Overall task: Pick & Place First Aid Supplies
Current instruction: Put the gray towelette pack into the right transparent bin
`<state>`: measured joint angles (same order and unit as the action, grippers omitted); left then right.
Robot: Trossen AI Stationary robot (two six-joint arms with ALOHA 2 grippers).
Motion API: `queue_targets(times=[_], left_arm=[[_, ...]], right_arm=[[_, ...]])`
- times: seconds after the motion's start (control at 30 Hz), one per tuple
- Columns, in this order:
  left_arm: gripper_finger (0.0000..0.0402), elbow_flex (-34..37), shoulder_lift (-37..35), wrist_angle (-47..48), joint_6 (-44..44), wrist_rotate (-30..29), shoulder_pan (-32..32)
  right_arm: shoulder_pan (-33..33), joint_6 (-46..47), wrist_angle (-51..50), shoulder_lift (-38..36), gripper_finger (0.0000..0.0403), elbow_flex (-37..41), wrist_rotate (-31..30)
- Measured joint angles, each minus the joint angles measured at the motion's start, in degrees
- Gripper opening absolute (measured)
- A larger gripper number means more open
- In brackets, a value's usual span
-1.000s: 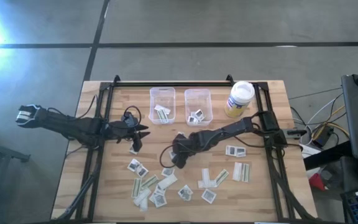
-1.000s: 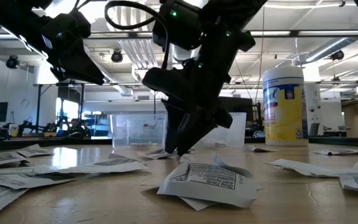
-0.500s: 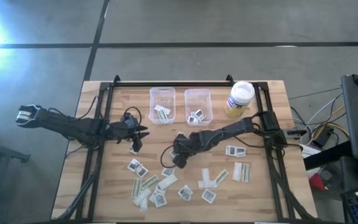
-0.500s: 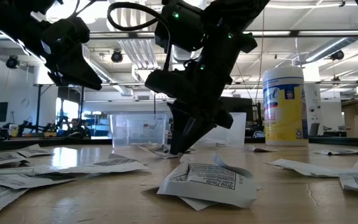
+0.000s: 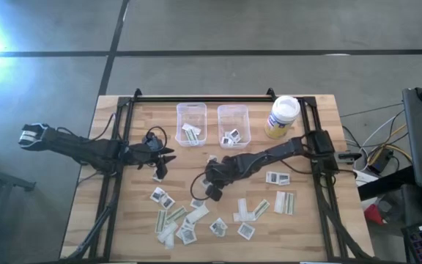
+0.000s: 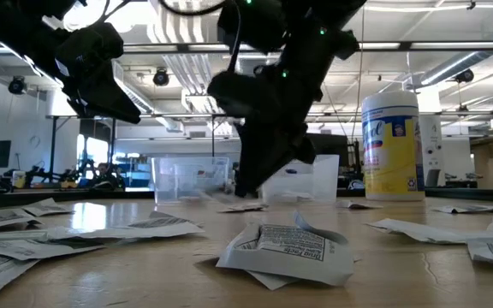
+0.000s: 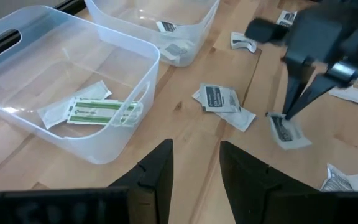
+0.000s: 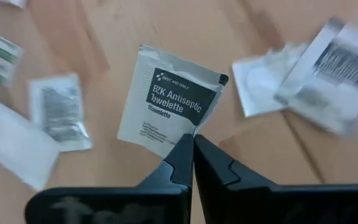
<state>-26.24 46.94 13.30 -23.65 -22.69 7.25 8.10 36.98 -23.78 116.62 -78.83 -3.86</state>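
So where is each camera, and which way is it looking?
High view: above, looking straight down at table; both arms show.
Low view: at tabletop height, looking level across; arms hang from above.
Left wrist view: on left arm, facing bins; left tool shows.
Right wrist view: on right arm; right tool pinches towelette packet.
Left wrist view shares that packet.

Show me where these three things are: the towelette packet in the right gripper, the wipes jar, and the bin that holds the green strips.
towelette packet (image 8: 166, 102): right wrist view, on its dark printed label.
wipes jar (image 6: 392, 145): low view, on its yellow label.
bin with green strips (image 7: 126, 50): left wrist view, on its clear rim.
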Motion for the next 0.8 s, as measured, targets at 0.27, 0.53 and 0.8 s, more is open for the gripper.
queue_targets(times=[0.27,0.53,0.8], left_arm=[[0.0124,0.09,-0.02,0.0,-1.52,0.04,0.0],[0.0124,0.67,0.07,0.02,-3.69,0.08,0.06],[0.0124,1.27,0.17,0.06,-5.46,0.08,0.04]], right_arm=[[0.22,-5.69,-1.0,-6.85,0.0008,0.0,-1.06],[0.11,-11.57,-8.02,-15.86,0.0008,0.02,-15.16],[-1.41,-12.43,-14.38,-22.3,0.0008,0.33,-33.86]])
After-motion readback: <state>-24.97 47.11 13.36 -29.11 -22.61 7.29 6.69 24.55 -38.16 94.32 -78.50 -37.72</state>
